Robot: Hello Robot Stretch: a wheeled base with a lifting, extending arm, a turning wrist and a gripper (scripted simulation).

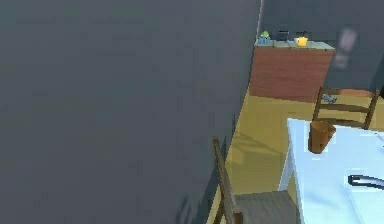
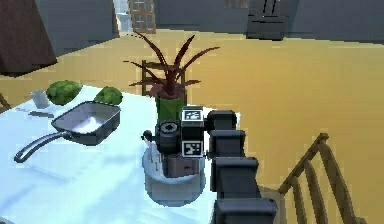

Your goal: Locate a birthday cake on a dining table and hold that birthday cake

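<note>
On the table [image 2: 60, 180], my pincer [image 2: 163, 140] sits at the round pale cake [image 2: 175, 185]; found, but whether held I cannot tell.

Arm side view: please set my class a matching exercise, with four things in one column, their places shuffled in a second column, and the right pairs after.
Things
1. grey metal frying pan with a long handle
2. spiky red-brown plant in a green pot
3. brown wooden slatted chair
4. dark cabinet

Places
A. the view's bottom right, beside the pale table
B. the top of the view, at the far wall
C. on the table, toward the view's left
D. on the table, near the view's middle

Pairs: 1-C, 2-D, 3-A, 4-B
</note>
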